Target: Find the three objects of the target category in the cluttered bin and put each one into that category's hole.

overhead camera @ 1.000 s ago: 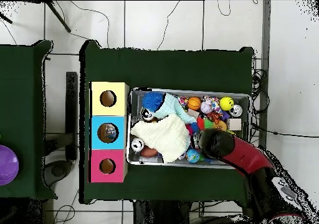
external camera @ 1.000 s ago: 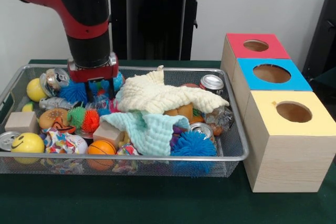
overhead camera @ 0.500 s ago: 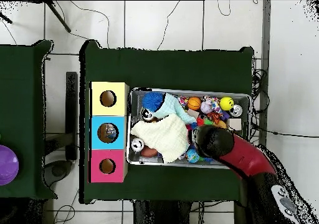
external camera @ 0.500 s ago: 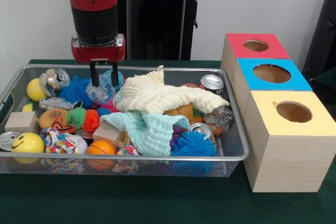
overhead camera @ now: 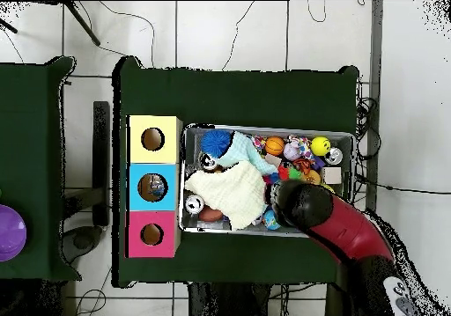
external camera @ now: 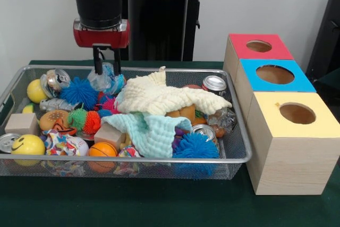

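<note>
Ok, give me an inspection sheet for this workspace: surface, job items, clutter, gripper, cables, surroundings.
Surface: green cloth table, bare in front.
Job's things: wire mesh bin; three wooden boxes with holes, topped red, blue, yellow.
Clutter: cream cloth, mint cloth, cans, balls, spiky balls, wooden blocks in the bin.
Gripper: gripper raised above the bin's far left, shut on a crumpled clear plastic bottle.
Cables: several cables on the floor around the table.
Surroundings: tiled floor, second green table, purple bowl.

Wire bin (external camera: pixel 234 159): one. Wooden boxes, each with one hole: three — red (external camera: pixel 255 51), blue (external camera: pixel 273 81), yellow (external camera: pixel 292 147). Cloths: two — cream (external camera: pixel 164 97), pale-green (external camera: pixel 154 131).
</note>
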